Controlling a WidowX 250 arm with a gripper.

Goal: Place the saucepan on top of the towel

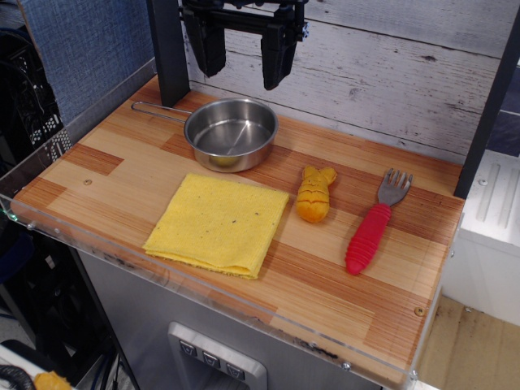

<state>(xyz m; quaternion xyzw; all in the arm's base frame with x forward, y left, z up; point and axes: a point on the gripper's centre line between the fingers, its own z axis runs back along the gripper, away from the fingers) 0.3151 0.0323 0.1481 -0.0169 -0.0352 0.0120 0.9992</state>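
The saucepan (231, 133) is a small shiny steel pan standing upright on the wooden table near the back, its thin wire handle (159, 110) pointing left. The yellow towel (218, 223) lies flat just in front of the pan, its far edge almost touching the pan's rim. My gripper (242, 55) hangs above the pan, clear of it, with its two black fingers (277, 57) spread apart and nothing between them.
An orange-yellow ridged toy (314, 193) lies right of the towel. A fork with a red handle (372, 227) lies further right. A black post (169, 49) stands behind the pan's handle. A clear plastic lip (203, 296) edges the table front.
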